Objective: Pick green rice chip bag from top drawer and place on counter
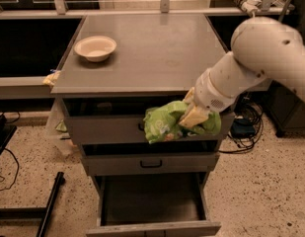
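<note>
The lime-green rice chip bag (164, 123) hangs crumpled in front of the top drawer (107, 128), just below the front edge of the grey counter (147, 53). My gripper (190, 115) is shut on the bag's right part, its pale fingers (192, 117) pressed into the foil. The white arm (255, 58) comes in from the upper right. The top drawer stands slightly open, and its inside is dark and hidden.
A white bowl (95, 48) sits on the counter's far left. The bottom drawer (152, 206) is pulled far out. A middle drawer with a black handle (151, 164) is slightly open. Cables (246, 127) lie on the floor at right, a black bar (49, 204) at lower left.
</note>
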Tool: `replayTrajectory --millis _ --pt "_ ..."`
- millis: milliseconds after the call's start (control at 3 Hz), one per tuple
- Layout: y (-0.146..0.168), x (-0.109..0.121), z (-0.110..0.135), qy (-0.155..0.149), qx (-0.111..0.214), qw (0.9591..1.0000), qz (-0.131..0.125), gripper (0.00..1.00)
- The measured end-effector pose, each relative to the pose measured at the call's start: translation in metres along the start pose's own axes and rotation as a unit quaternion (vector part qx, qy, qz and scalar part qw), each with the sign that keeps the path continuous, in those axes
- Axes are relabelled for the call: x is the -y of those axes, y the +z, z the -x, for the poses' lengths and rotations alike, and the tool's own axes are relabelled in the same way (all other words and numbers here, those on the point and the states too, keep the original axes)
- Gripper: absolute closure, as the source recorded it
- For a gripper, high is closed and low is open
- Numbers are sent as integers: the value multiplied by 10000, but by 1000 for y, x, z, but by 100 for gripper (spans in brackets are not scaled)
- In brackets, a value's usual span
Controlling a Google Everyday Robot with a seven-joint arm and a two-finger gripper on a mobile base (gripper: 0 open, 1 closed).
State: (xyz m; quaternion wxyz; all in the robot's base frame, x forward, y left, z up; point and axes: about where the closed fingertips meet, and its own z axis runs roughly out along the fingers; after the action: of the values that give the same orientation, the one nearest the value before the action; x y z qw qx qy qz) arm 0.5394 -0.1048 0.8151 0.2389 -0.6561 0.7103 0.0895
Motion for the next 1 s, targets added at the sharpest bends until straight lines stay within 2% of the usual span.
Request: replayTrajectory --millis 333,667,1000 --pt "-60 20 26 0 -134 9991 -408 100" --pt "-87 32 40 -47 -39 9978 -662 100" --pt "-86 31 39 -46 -43 9979 -651 100"
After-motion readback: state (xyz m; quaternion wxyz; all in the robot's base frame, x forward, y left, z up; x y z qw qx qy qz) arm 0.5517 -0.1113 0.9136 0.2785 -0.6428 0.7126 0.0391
